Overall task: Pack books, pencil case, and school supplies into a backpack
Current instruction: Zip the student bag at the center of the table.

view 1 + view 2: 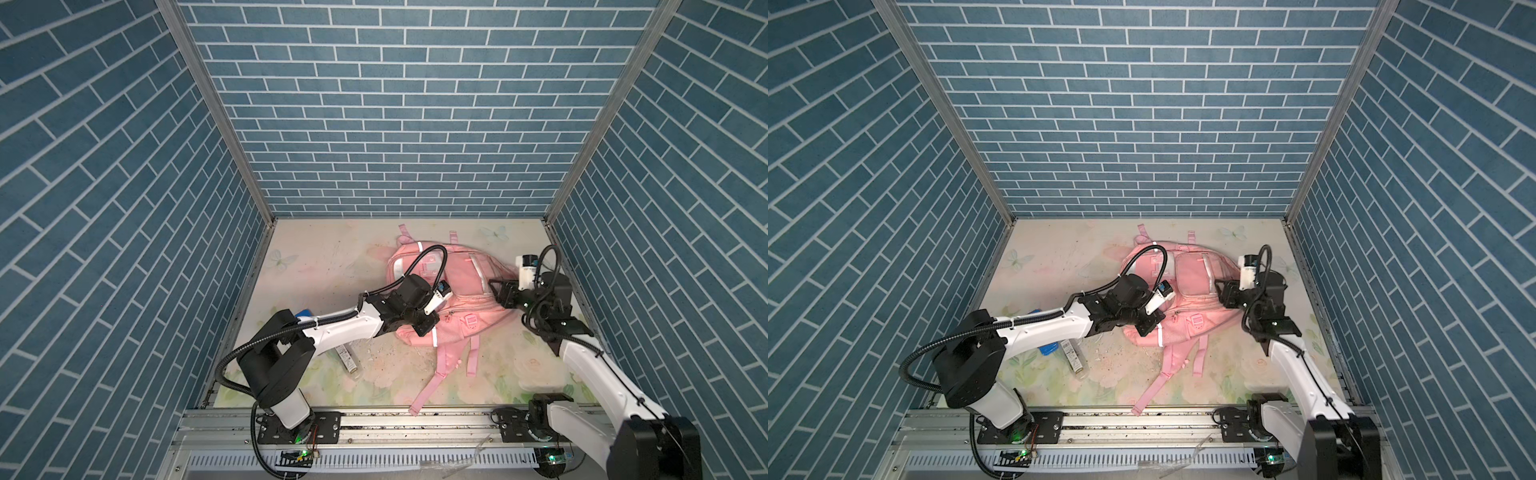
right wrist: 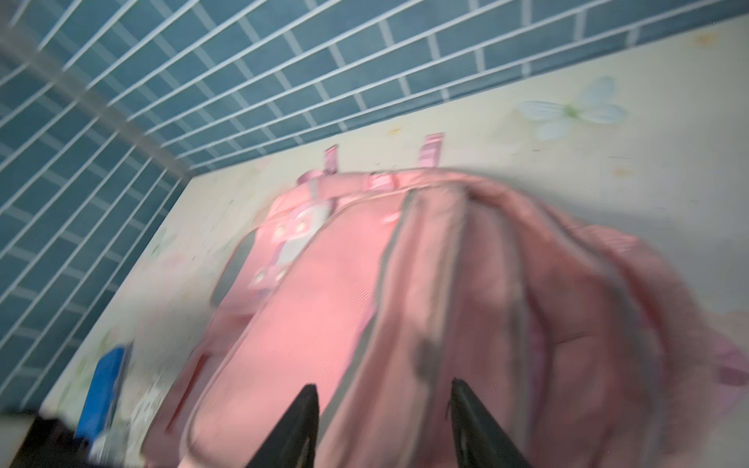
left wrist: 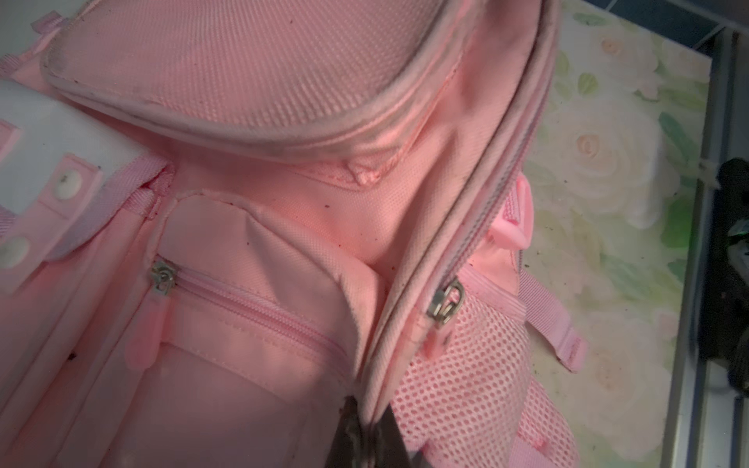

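Note:
The pale pink backpack (image 1: 453,291) (image 1: 1183,291) lies on the floral mat in both top views, straps trailing toward the front. My left gripper (image 3: 367,429) (image 1: 423,328) is shut on the backpack's piped zipper edge (image 3: 409,324), beside the mesh side pocket (image 3: 466,364). A metal zipper slider (image 3: 446,302) sits a little further along that edge. My right gripper (image 2: 381,389) (image 1: 496,286) stands open at the backpack's right side, nothing between its fingers; that view is blurred. The books are out of view.
A blue item (image 1: 303,312) (image 2: 107,389) lies partly under the left arm. A long clear case with a label (image 1: 347,361) (image 1: 1074,359) lies beside it; I cannot tell what it is. Blue brick walls enclose three sides. Crumbs dot the mat (image 1: 386,353).

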`<state>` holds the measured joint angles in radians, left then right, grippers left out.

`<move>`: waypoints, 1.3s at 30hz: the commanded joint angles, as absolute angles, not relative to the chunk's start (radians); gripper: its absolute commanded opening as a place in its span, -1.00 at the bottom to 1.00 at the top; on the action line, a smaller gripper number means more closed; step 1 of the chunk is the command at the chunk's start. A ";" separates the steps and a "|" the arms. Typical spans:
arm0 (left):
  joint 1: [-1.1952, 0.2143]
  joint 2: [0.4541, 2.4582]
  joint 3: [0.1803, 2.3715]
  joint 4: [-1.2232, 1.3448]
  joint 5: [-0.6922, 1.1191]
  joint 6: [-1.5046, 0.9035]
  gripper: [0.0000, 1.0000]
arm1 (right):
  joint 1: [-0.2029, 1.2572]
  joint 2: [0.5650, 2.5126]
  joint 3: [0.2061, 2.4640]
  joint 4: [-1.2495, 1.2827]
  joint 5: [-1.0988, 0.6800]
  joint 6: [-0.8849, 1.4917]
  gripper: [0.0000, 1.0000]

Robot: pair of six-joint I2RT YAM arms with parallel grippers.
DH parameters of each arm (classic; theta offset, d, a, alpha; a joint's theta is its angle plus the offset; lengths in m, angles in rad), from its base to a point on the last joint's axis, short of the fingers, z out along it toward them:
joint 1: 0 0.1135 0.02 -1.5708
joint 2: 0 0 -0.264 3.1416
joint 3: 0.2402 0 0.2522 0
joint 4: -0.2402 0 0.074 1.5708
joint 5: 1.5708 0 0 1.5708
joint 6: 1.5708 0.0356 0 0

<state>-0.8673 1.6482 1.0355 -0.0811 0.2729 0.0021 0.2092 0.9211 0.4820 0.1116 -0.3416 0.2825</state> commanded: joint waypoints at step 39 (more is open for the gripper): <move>-0.904 1.646 1.150 0.231 0.398 -0.606 -1.00 | 0.937 0.937 0.230 0.651 0.624 -0.260 0.01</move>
